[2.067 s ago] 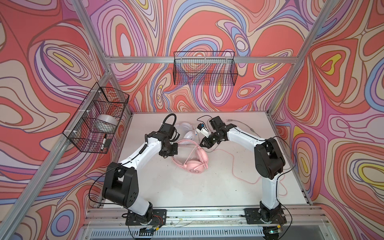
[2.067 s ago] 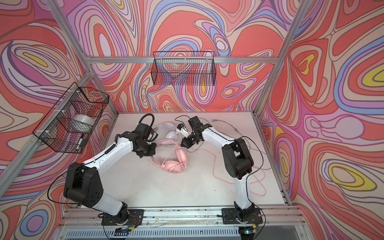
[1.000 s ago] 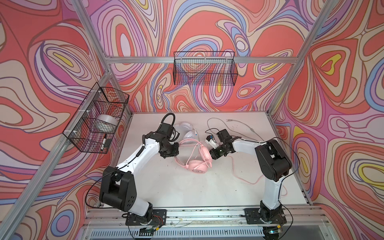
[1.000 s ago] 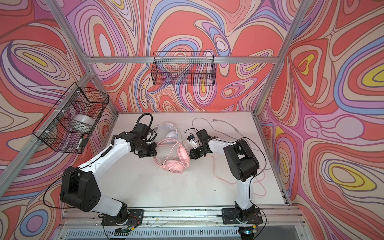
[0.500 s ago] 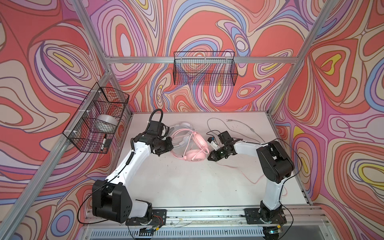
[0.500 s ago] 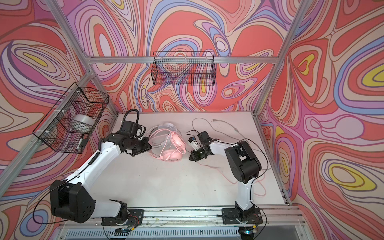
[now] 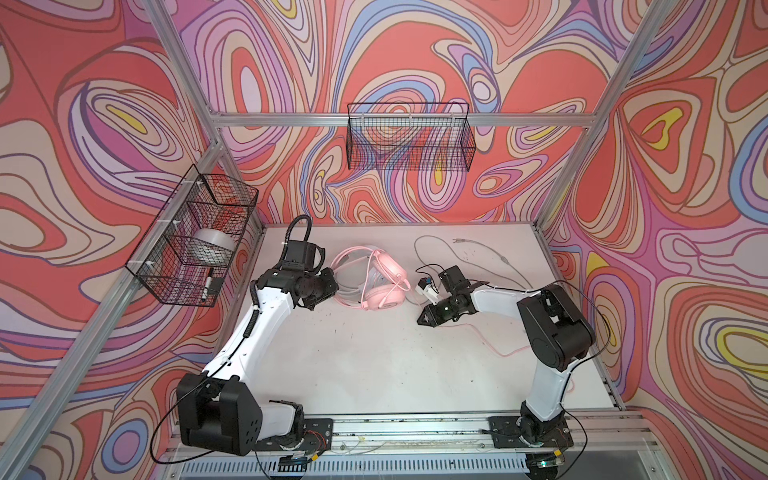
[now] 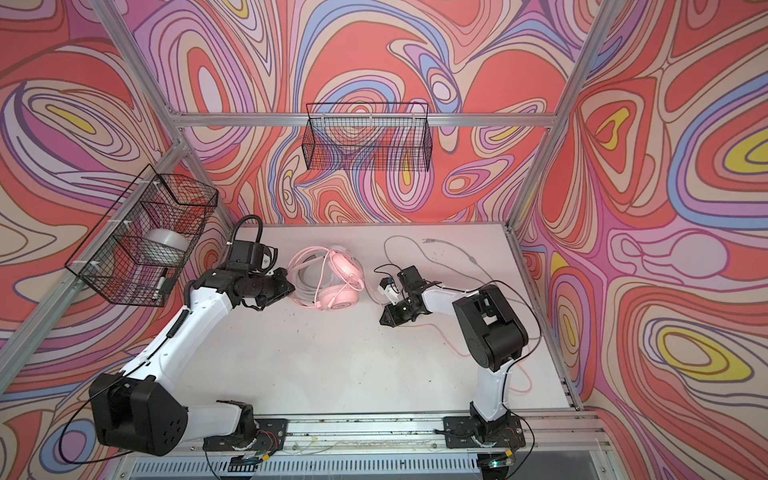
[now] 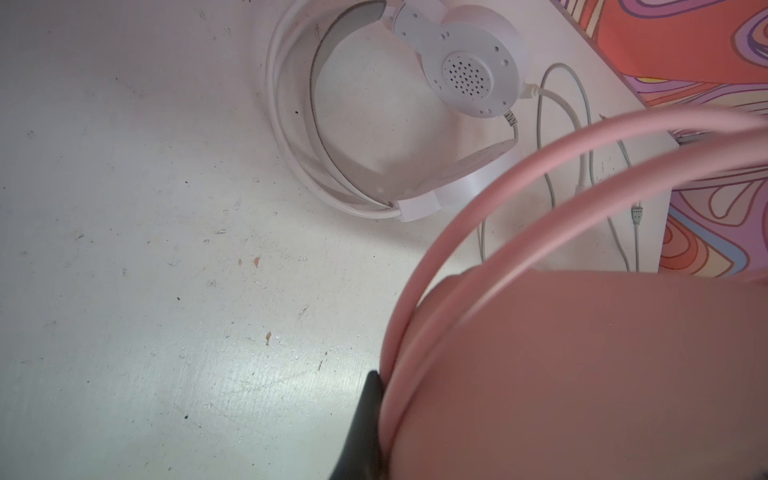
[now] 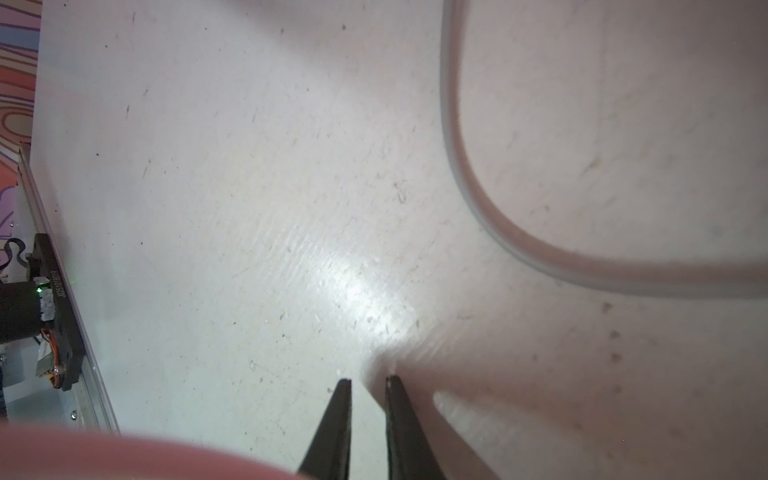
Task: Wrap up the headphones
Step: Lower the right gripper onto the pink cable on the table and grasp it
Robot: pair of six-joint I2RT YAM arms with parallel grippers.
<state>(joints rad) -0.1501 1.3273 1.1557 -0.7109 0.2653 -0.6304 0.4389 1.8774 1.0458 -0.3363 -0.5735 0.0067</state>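
The pink headphones (image 7: 384,286) are held tilted by the left gripper (image 7: 332,286), clamped on their band. A slip could drop them onto the white headphones (image 9: 469,70) just beyond. The right gripper (image 10: 368,382), narrowly parted and empty, may miss the cable (image 10: 465,174) lying ahead of its tips.

— What are your arms wearing?
— White shells are covering the long links of my left arm (image 7: 266,328) and right arm (image 7: 498,300), and bulky black housings (image 7: 555,332) are capping the joints; small round holes are dotting the one at my left shoulder.
— Any cables?
— A coiled black cord (image 7: 250,328) is running along the left arm, and a thick black hose (image 7: 291,227) is arching over its boxy black camera (image 7: 302,259).
— And your right pincer (image 10: 368,380)?
— Its fingers (image 10: 332,428) are tapering to slim black points. Flat black plates (image 7: 500,430) are carrying both arms.
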